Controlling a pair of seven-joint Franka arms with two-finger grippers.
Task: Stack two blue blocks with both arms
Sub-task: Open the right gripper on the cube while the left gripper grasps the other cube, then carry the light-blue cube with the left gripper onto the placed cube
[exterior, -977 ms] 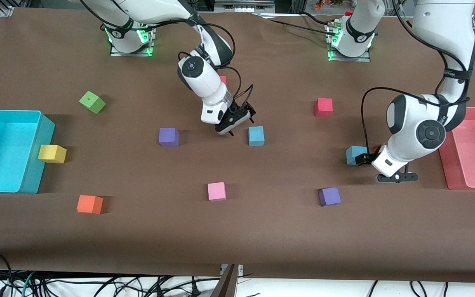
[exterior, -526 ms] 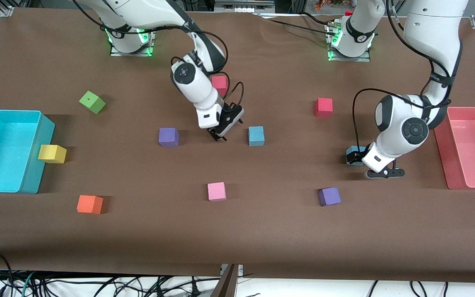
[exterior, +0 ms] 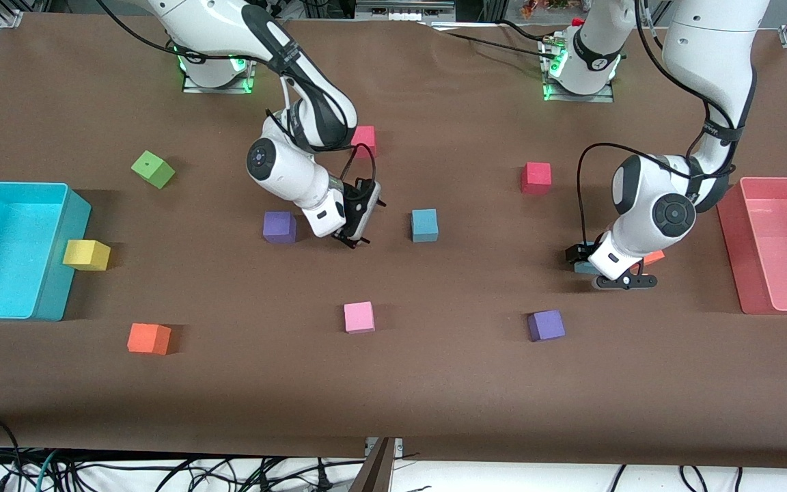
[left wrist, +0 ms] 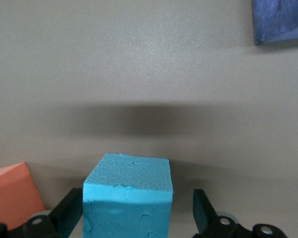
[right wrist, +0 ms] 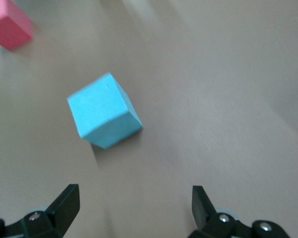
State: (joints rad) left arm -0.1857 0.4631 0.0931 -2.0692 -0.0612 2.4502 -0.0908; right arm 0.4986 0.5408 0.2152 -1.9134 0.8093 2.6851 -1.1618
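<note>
One blue block [exterior: 425, 225] stands on the brown table near the middle. My right gripper [exterior: 354, 239] hangs low and open beside it, toward the right arm's end; in the right wrist view the block [right wrist: 104, 111] lies ahead of the open, empty gripper [right wrist: 134, 208]. The other blue block [exterior: 583, 268] is mostly hidden under my left gripper [exterior: 581, 256]. In the left wrist view this block [left wrist: 127, 198] sits between the open fingers [left wrist: 69, 213], which straddle it with a gap on one side.
A purple cube [exterior: 279, 227] sits close to my right gripper. An orange cube [exterior: 653, 257] lies beside my left gripper. Other cubes: purple [exterior: 546, 325], pink [exterior: 359, 317], red [exterior: 535, 178], red [exterior: 365, 139], green, yellow, orange. A cyan bin [exterior: 14, 184] and a red bin [exterior: 732, 253] stand at the table's ends.
My right gripper has swung away from the middle blue block toward the purple cube. My left gripper has moved over its blue block, uncovering the orange cube.
</note>
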